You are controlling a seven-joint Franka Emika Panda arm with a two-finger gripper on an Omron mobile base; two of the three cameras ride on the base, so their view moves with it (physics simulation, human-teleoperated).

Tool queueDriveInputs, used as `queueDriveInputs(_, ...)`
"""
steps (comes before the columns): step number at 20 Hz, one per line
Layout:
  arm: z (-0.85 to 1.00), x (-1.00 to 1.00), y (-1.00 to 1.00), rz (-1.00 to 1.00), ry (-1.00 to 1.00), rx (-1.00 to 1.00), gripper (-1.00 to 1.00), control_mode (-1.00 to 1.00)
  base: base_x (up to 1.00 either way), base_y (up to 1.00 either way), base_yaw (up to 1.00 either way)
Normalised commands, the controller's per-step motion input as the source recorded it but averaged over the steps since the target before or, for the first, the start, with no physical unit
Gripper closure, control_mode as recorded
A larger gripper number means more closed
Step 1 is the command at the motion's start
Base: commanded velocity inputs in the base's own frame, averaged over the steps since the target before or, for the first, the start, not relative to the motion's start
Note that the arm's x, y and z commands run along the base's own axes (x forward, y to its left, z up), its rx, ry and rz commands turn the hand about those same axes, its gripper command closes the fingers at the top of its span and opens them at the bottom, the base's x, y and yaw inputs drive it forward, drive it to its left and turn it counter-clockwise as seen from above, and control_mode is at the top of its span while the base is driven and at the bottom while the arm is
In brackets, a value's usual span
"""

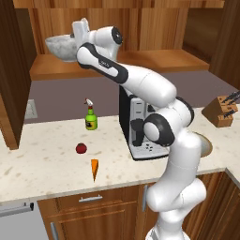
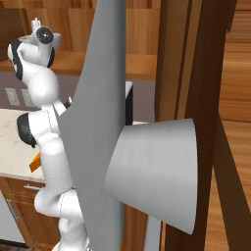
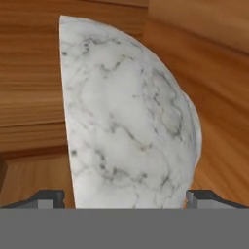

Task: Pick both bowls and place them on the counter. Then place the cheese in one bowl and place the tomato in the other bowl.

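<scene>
The grey-white marbled bowl (image 1: 60,47) sits on the brown wooden shelf (image 1: 150,61), high at the left. My gripper (image 1: 77,36) is up against its right side. In the hand view the marbled bowl (image 3: 126,121) looms very close, and the gripper (image 3: 125,199) stands open with one fingertip (image 3: 47,198) on each side of the bowl's lower part. The beige bowl (image 1: 205,146) rests on the counter (image 1: 42,164), mostly hidden behind my arm. The tomato (image 1: 81,148) and the orange cheese (image 1: 94,169) lie on the counter, front left. A corner of the cheese (image 2: 35,162) peeks out beside the arm.
A green spray bottle (image 1: 91,118) stands behind the tomato. A coffee machine (image 1: 140,126) sits mid-counter and a knife block (image 1: 223,110) at the far right. Dark wooden cabinet walls flank the shelf. A large grey shape (image 2: 147,166) blocks much of the right base view.
</scene>
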Motion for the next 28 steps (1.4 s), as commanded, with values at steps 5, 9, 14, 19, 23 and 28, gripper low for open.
queueDriveInputs(5, -0.17, 0.01, 0.06, 0.00, 0.04, 0.00, 1.00, -1.00, 0.00, 0.00, 0.00)
queueDriveInputs(9, -0.19, -0.11, 0.01, 0.00, 0.03, 0.00, 1.00, -1.00, 0.00, 0.00, 0.00)
queueDriveInputs(14, -0.12, -0.34, -0.01, 0.00, 0.00, 0.00, 1.00, -1.00, 0.00, 0.00, 0.00)
queueDriveInputs(19, -0.03, -0.56, -0.01, 0.00, 0.00, 0.02, 1.00, -1.00, 0.00, 0.00, 0.00)
queueDriveInputs(23, 0.00, -0.55, -0.04, 0.00, 0.00, 0.02, 1.00, -1.00, 0.00, 0.00, 0.00)
queueDriveInputs(28, 0.00, -0.57, -0.14, 0.00, 0.01, 0.02, 1.00, -1.00, 0.00, 0.00, 0.00)
